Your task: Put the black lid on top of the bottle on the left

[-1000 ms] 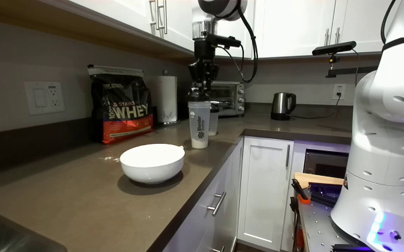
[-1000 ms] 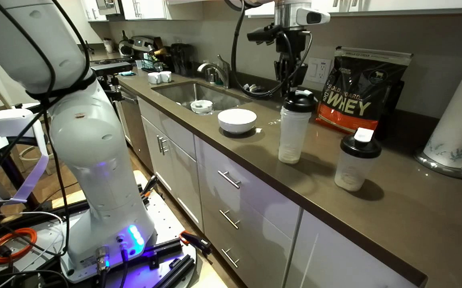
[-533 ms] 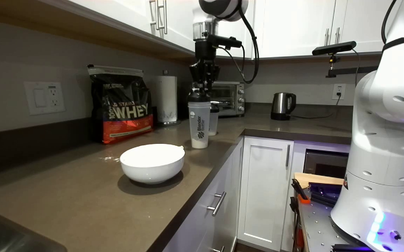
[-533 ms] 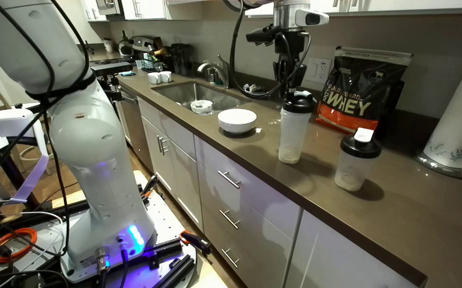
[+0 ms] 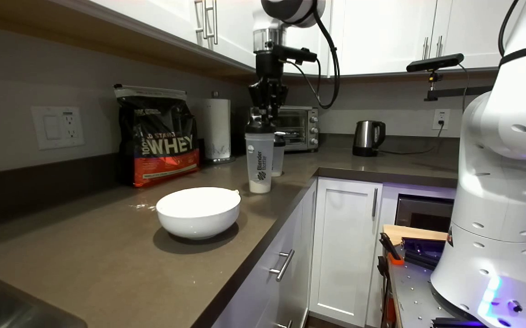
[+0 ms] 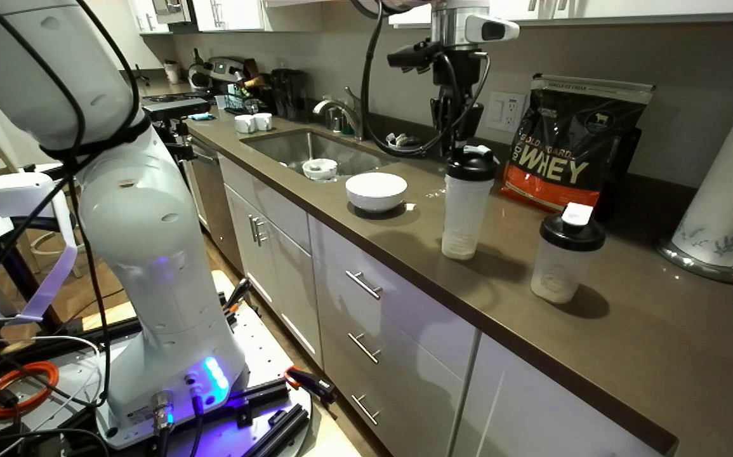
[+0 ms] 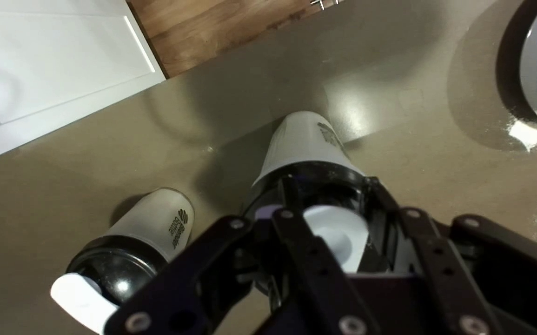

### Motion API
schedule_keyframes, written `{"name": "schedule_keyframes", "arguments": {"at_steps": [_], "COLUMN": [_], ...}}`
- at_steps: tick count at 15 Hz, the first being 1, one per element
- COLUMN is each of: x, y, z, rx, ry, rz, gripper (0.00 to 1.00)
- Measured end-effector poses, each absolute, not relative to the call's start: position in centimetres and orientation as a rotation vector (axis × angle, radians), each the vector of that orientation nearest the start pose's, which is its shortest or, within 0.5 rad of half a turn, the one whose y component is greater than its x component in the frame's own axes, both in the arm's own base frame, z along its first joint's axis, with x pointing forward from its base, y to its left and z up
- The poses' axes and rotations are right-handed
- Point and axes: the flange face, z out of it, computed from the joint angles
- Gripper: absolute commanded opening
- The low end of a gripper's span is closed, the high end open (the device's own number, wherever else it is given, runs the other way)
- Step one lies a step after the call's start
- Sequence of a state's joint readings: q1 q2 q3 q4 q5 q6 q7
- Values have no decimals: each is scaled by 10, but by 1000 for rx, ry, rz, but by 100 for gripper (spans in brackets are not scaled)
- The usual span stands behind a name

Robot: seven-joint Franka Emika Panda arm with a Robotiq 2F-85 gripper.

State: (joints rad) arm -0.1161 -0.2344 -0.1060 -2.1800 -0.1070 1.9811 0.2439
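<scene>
The tall clear bottle with white powder stands upright on the counter in both exterior views. It also shows in the wrist view. The black lid rests on its mouth; in the wrist view its rim meets the bottle. I cannot tell whether it is fully seated. My gripper is above the bottle, its fingers either side of the lid's raised part, shut on it. The lid's white flip cap sits between them. The fingertips are partly hidden in both exterior views.
A shorter bottle with a black lid stands close by. A white bowl is on the side toward the sink. A whey bag and paper towel roll stand by the wall. The counter's front edge is near.
My gripper and the black lid have shifted slightly together, left and a little down in an exterior view. The tall bottle has stayed in place.
</scene>
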Motion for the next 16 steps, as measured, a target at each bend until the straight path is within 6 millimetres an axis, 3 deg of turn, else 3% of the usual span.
{"name": "schedule_keyframes", "arguments": {"at_steps": [11,12,13,16], "x": [473,473,473,473], "y": [-116,-116,-116,-115], "z": [480,479,479,479], "rx": [-3142,-3143,-3143,-3143], "ry": [673,673,673,673], "rz": [-19,-17,-16,-16], "gripper": [12,45,64,82]}}
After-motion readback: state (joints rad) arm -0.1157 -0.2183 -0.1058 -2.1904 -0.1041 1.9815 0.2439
